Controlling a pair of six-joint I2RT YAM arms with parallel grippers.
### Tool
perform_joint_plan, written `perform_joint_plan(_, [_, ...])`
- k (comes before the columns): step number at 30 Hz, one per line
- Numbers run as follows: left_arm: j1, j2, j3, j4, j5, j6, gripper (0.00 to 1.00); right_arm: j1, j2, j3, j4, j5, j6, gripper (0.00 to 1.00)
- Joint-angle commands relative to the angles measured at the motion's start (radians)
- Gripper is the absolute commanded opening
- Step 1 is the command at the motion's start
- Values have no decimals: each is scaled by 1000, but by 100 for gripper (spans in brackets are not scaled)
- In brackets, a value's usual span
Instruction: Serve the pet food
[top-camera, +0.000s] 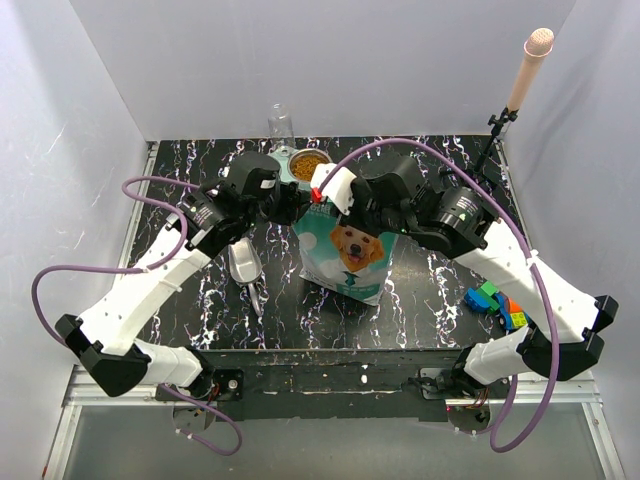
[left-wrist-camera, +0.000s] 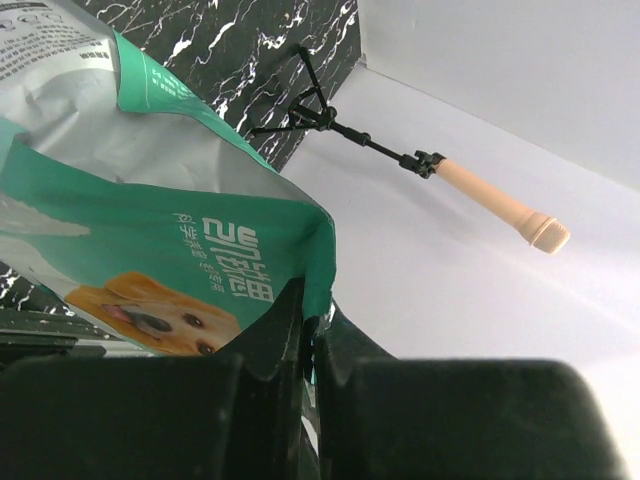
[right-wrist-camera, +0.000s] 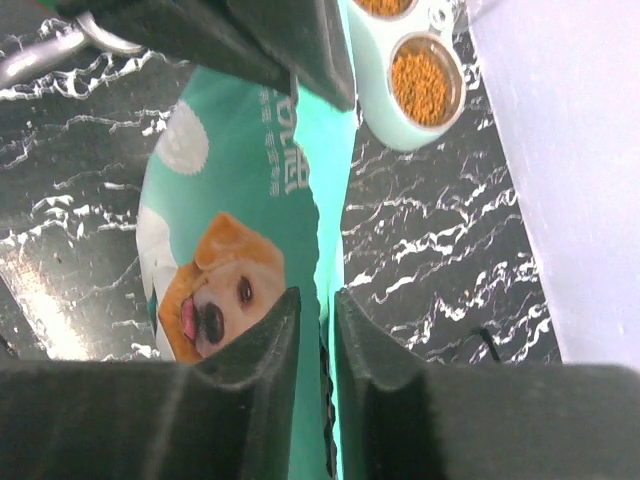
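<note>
now, your left gripper (left-wrist-camera: 308, 322) is pinched tight on the top edge of the teal-and-white foil bag (left-wrist-camera: 200, 250) printed with a golden retriever; your right gripper (right-wrist-camera: 318, 312) is clamped on the same bag's rim at the other side, jaws almost together with only the film between them; the brown dry kibble (right-wrist-camera: 425, 85) sits in the steel cups of the mint-green double bowl (right-wrist-camera: 372, 95) just behind the bag; a grey plastic scoop (top-camera: 244, 262) lies to the bag's left.
</note>
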Motion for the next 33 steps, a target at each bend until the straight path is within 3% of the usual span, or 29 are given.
perform_joint_plan(1, [10,-22,35,18,-81,42,0,16,-9,25,167,-45,-1,36])
perform_joint_plan(5, [12,6,124,-69,-71,10,0,45,37,33,250,-2,-56,42])
perform_joint_plan(10, [10,18,155,-106,-20,-57,0,77,123,75,245,141,-130,37])
perform_joint_plan(12, [10,16,152,-94,-17,-54,0,77,112,56,267,155,-136,29])
perform_joint_plan(13, [10,16,152,-94,-15,-56,0,77,112,59,267,161,-135,13])
perform_joint_plan(14, [10,16,146,-94,-15,-54,2,77,115,68,254,164,-133,2])
perform_joint_plan(16, [12,7,128,-97,-26,-59,29,77,103,71,235,129,-136,1])
perform_joint_plan(17, [12,4,117,-99,-35,-57,37,77,89,59,231,113,-135,1])
perform_joint_plan(18, [12,1,108,-106,-51,-47,43,77,75,48,243,103,-130,1])
perform_joint_plan(21, [12,-5,80,-111,-81,-24,45,77,49,30,244,64,-128,1])
perform_joint_plan(26, [16,3,49,-89,-86,-13,39,80,49,45,213,20,-121,1])
perform_joint_plan(27, [22,4,48,-83,-89,-5,33,80,49,48,213,17,-122,1])
perform_joint_plan(29, [27,9,49,-45,-89,21,6,80,52,56,204,0,-128,1])
perform_joint_plan(30, [28,13,60,-34,-88,30,0,80,57,56,202,6,-135,1])
perform_joint_plan(31, [27,21,77,-34,-83,38,0,82,66,56,199,24,-136,4])
perform_joint_plan(33, [27,39,127,-62,-80,48,0,82,81,50,208,58,-139,18])
